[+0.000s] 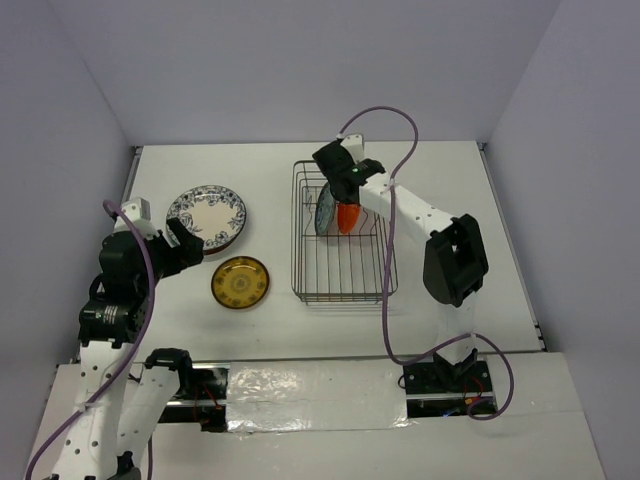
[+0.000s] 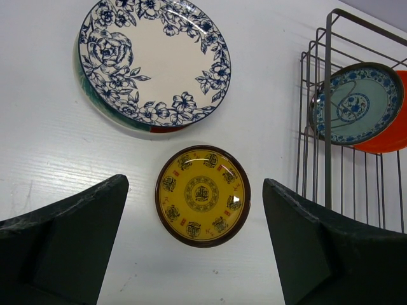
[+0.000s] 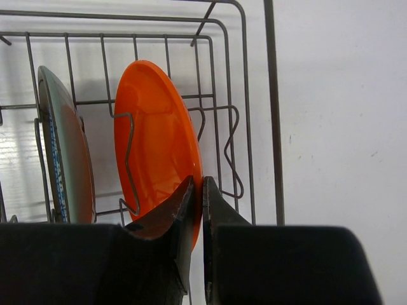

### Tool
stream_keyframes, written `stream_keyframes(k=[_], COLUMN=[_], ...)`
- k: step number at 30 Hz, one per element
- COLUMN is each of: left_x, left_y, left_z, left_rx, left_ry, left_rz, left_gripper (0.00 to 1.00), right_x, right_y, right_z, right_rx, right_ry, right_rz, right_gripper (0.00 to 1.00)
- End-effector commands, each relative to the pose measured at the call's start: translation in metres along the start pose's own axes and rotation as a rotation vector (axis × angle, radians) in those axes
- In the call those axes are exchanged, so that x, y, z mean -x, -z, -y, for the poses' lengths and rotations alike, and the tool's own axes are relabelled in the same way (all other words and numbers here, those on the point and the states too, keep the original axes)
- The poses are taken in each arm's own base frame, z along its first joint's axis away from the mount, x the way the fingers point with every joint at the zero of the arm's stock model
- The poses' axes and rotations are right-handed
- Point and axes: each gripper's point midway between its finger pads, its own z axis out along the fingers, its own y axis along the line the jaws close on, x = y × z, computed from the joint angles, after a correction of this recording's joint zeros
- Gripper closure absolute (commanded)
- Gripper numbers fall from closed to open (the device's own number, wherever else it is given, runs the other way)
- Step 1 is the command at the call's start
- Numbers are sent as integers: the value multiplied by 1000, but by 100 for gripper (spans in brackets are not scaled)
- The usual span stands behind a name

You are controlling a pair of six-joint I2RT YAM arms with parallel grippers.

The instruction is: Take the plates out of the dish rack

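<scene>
Dish rack [image 1: 297,240], mid-table: two plates left standing in it. Blue-floral white plate [image 1: 207,215] tops a stack on the table, unloaded. Orange plate [image 3: 159,140] in the rack, right gripper [image 3: 197,190] pinched on its rim. Teal patterned plate [image 2: 356,105] beside it, untouched. Small yellow plate [image 2: 202,196] out on the table. Left gripper [image 2: 194,187] spread wide, empty, above it.

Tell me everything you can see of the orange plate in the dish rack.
The orange plate is round, glossy and plain orange on the face shown, and looks ceramic. It stands on edge among the upright wire prongs of the dish rack, next to the teal plate, with a gap showing between their upper edges. The right gripper pinches its near rim, jaws shut on it.
</scene>
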Motion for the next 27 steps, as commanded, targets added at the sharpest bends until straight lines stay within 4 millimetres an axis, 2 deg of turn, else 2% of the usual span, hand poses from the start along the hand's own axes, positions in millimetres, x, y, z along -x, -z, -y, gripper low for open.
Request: stream_keyframes(k=[1,6,10,12,14,15,16,17,18,19,20,21,22,23,25,27], left_x=[9,8,10,7,6,-1,4,4,4,13,17,17,19,25,29,26], left_y=[0,0,0,1,4,15,19,26,39,44,49,61,62,64,60,53], left_z=[4,4,8,26,51,76,92,106,122,133,140,150,155,159,159,154], left_rx=[-20,-16,-40,-140,-272,-426,-514,-597,-707,-769,-818,-905,-939,-962,-942,-891], left_ry=[-30,-29,-41,-71,-80,-77,-56,-48,-41,-17,-12,-18,-12,1,2,9], left_rz=[33,32,31,-1,-40,-91,-90,-98,-119,-91,-84,-97,-101,-91,-85,-104], left_gripper=[0,0,0,1,0,0,1,1,0,1,1,1,1,0,0,0], right_x=[38,60,81,87,98,101,106,108,109,108,108,103,99,90,75,61], right_y=[21,44,72,86,110,123,142,152,164,180,197,209,219,240,255,280], right_z=[15,33,57,66,77,75,80,80,76,62,59,39,29,10,-8,-26], right_rx=[-25,-51,-75,-82,-72,-55,-32,-10,24,86,138,254,315,424,529,680], right_ry=[-96,-111,-130,-123,-123,-115,-126,-112,-100,-73,-46,-4,24,63,104,101], right_rz=[82,117,157,176,224,248,281,297,312,330,352,350,354,359,354,365], right_gripper=[100,100,100,100,100,100,100,100,100,100,100,100,100,100,100,100])
